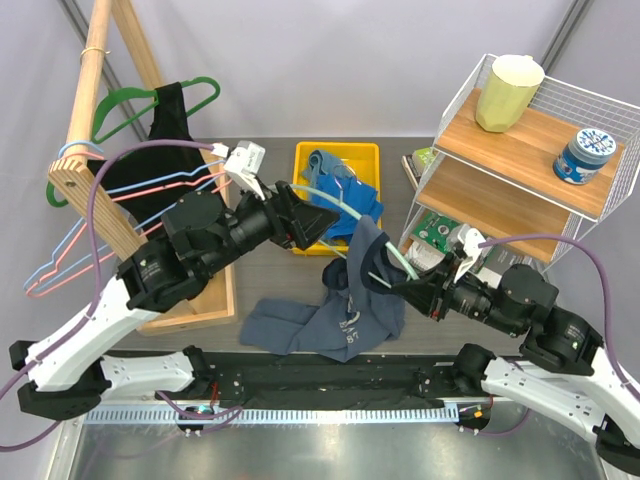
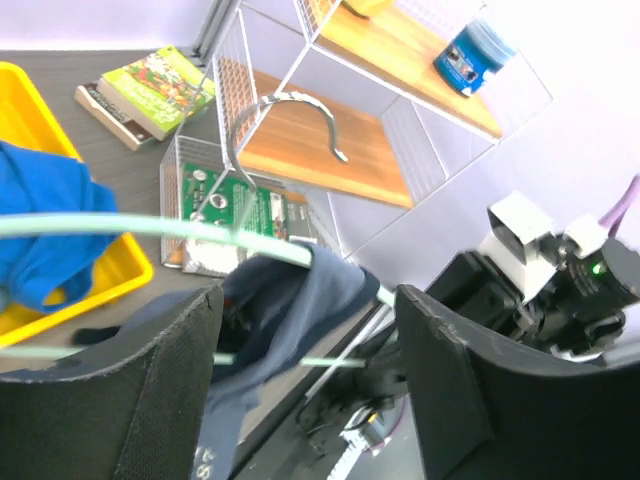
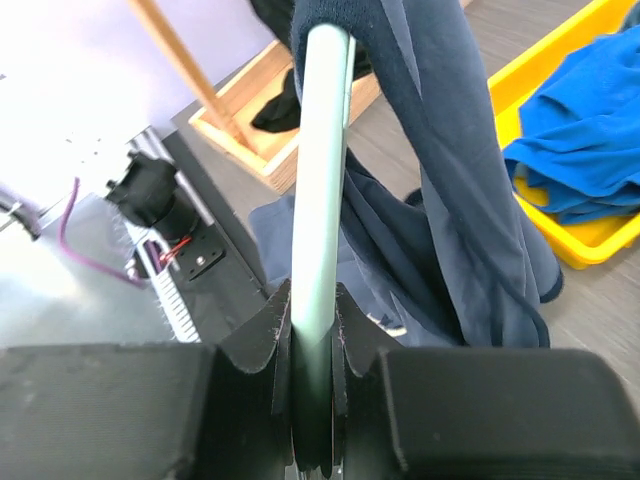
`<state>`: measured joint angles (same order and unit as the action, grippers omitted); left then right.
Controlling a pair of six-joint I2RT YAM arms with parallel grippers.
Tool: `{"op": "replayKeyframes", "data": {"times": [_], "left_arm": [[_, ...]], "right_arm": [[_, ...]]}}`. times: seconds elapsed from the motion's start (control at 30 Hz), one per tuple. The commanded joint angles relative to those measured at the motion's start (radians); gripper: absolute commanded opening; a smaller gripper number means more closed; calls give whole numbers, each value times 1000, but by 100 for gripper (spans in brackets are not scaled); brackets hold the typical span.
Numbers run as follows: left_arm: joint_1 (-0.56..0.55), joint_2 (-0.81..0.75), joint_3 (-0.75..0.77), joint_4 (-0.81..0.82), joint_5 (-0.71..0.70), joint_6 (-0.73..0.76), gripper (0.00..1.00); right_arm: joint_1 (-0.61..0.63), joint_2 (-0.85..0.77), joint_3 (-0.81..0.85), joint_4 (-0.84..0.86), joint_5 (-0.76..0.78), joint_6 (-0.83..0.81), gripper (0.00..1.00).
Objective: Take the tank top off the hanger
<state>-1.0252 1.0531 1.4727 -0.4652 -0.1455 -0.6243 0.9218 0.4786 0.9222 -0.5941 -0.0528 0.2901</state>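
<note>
One tank top (image 1: 350, 310) draped over hanger (image 1: 398, 260). Right pincer (image 1: 415, 290) clamped on hanger; left pincer (image 1: 325, 222) apart, near hanger. Risk: strap snags, twisting hanger from grip.

overhead view from behind — two close wrist views, hanger (image 3: 320, 200) in both

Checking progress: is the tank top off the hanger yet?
Partly on: the tank top drapes over the hanger, its lower part on the table.

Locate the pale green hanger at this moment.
Top view, centre-right: the pale green hanger is clamped in the right gripper, running toward the yellow bin, with the navy tank top draped over it.
</note>
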Motion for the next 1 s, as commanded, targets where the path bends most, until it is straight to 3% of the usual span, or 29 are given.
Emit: {"op": "replayKeyframes", "data": {"times": [0.0,0.13,0.3,0.5,0.97], "left_arm": [[5,15,-96,193,-2,-152,65],[4,54,-74,223,83,-31,56],[1,29,-68,146,-42,84,45],[2,5,-52,194,85,172,41],[2,64,-12,146,35,276,40]], "right_arm": [[3,-58,0,105,-87,-6,1],[3,-77,-14,100,-94,-14,1],[3,-78,-9,80,-108,-19,1],[3,-67,0,68,-111,-31,1],[3,-64,33,68,-148,-28,1]]}}
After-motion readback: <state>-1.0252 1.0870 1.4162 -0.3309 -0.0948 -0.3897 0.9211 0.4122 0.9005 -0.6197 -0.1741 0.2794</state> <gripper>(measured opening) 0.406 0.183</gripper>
